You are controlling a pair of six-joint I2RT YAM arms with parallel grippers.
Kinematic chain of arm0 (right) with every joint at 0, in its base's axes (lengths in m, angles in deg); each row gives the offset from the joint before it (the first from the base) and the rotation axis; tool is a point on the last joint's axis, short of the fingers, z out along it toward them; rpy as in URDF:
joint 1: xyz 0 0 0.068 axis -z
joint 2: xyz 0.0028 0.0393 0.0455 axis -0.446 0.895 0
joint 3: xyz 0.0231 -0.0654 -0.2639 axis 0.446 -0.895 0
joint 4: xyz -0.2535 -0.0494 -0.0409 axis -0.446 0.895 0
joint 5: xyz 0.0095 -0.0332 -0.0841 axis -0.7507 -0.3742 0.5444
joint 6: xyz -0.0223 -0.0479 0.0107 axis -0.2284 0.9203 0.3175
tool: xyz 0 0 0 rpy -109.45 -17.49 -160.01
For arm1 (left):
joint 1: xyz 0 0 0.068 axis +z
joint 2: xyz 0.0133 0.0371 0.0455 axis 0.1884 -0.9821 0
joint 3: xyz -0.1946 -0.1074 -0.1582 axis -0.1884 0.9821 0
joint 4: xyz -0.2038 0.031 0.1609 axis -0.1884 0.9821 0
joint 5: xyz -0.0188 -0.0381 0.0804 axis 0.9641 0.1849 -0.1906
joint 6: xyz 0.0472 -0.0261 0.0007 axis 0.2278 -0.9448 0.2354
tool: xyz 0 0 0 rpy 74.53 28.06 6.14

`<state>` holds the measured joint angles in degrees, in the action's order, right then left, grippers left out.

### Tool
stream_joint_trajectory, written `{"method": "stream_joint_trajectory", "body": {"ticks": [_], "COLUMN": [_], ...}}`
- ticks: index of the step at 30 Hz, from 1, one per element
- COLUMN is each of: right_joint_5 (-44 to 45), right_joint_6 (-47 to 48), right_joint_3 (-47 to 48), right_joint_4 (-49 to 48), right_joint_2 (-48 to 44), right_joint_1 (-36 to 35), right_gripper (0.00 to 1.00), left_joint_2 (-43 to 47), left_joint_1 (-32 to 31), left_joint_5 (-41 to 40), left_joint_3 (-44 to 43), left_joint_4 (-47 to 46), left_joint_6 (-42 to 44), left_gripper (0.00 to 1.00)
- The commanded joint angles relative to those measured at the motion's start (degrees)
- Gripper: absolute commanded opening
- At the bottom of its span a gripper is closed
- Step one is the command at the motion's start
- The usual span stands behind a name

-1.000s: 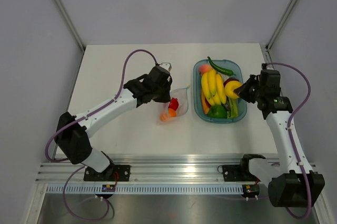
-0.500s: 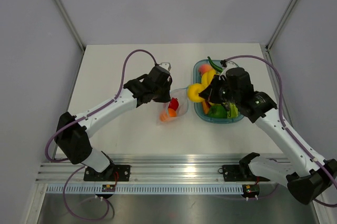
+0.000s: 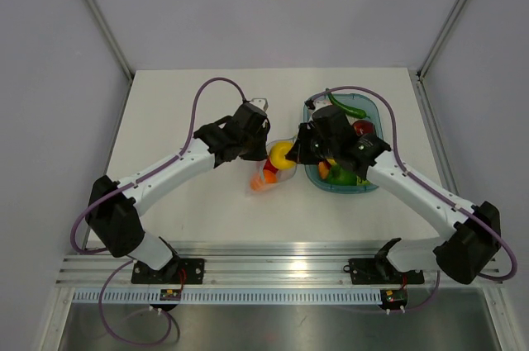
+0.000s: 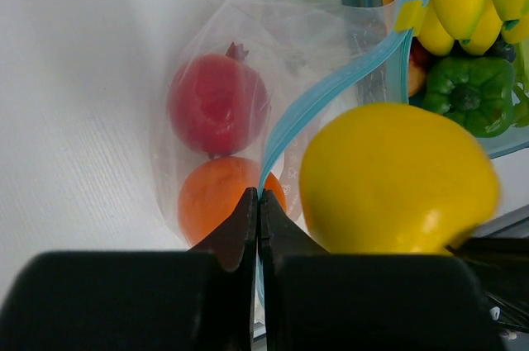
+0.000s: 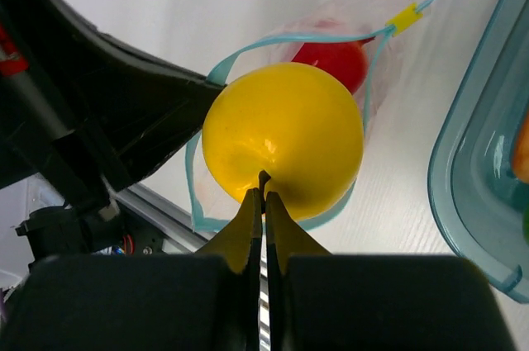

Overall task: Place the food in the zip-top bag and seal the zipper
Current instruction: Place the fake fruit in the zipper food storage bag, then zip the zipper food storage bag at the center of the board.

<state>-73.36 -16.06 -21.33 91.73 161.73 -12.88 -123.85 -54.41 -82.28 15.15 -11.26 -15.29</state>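
Yellow fruit (image 5: 283,138), earlier by tray (image 5: 448,202), now above zip-top bag (image 4: 273,37), at right pincer (image 5: 263,183)

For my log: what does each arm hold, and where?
Left jaws: clear plastic bag, by its light blue zipper strip. Right jaws: round yellow toy fruit, near side.
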Motion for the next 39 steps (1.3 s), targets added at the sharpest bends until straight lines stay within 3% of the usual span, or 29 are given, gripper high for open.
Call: {"method": "stream_joint_trajectory", "body": {"ticks": [1, 2, 3, 5, 6, 7, 9, 15, 23, 26, 28, 30, 36, 39], "right_joint_5": [0.9, 1.0, 1.4, 1.2, 1.6, 2.2, 5.2, 12.1, 10.4, 10.5, 11.7, 12.8, 10.6, 9.0], "right_joint_6": [-0.1, 0.0, 0.2, 0.6, 0.7, 0.6, 0.8, 0.3, -0.9, -0.1, 0.0, 0.0, -5.8, -10.9], "right_joint_3": [1.9, 2.3, 3.0, 4.3, 4.3, 3.3, 2.0, -0.3, -3.4, -2.8, -1.3, -0.7, -2.7, -4.5], "right_joint_4": [-4.5, -3.9, -3.1, -2.1, -2.2, -2.5, -2.0, 1.8, -1.9, -3.0, -2.6, -2.8, -6.6, -8.7], "right_joint_2": [3.5, 5.5, 6.4, 7.0, 6.3, 4.0, 1.8, 1.2, 7.7, 10.1, 11.0, 10.3, 5.6, 2.7], "right_joint_1": [-0.4, -0.4, -0.5, -0.5, -0.5, -0.5, -0.5, 0.0, 0.0, 0.0, -0.1, 0.0, -0.2, -0.3], "right_gripper": [0.0, 0.01, 0.34, 0.63, 0.63, 0.71, 0.72, 0.64, 0.61, 0.44, 0.14, 0.0, 0.0, 0.0], "left_joint_2": [1.0, 1.2, 1.3, 1.4, 1.4, 1.4, 1.4, 1.5, 3.0, 3.3, 3.0, 3.0, -0.8, -2.7], "left_joint_1": [0.2, 0.2, 0.2, 0.2, 0.2, 0.1, 0.2, 0.2, 0.2, 0.2, 0.2, 0.2, 1.1, 2.3], "left_joint_5": [-0.6, -0.4, -0.1, 0.1, 0.1, 0.0, 0.0, 0.8, 1.3, 2.5, 3.2, 2.6, 4.4, 5.3], "left_joint_3": [-2.9, -2.8, -2.7, -2.6, -2.6, -2.5, -2.4, -2.4, -2.5, -2.6, -3.1, -3.4, -8.7, -11.8], "left_joint_4": [-1.2, -1.4, -1.4, -1.4, -1.4, -1.4, -1.3, -1.9, -1.4, -1.4, -0.4, 0.0, 2.4, 3.2], "left_joint_6": [-0.3, -0.4, -0.4, -0.2, 0.0, 0.1, 0.2, 0.1, 2.7, 4.9, 6.2, 7.1, 12.0, 13.9], "left_gripper": [0.0, 0.0, 0.0, 0.0, 0.0, 0.0, 0.0, 0.0, 0.0, 0.0, 0.0, 0.0, 0.02, 0.18]}}
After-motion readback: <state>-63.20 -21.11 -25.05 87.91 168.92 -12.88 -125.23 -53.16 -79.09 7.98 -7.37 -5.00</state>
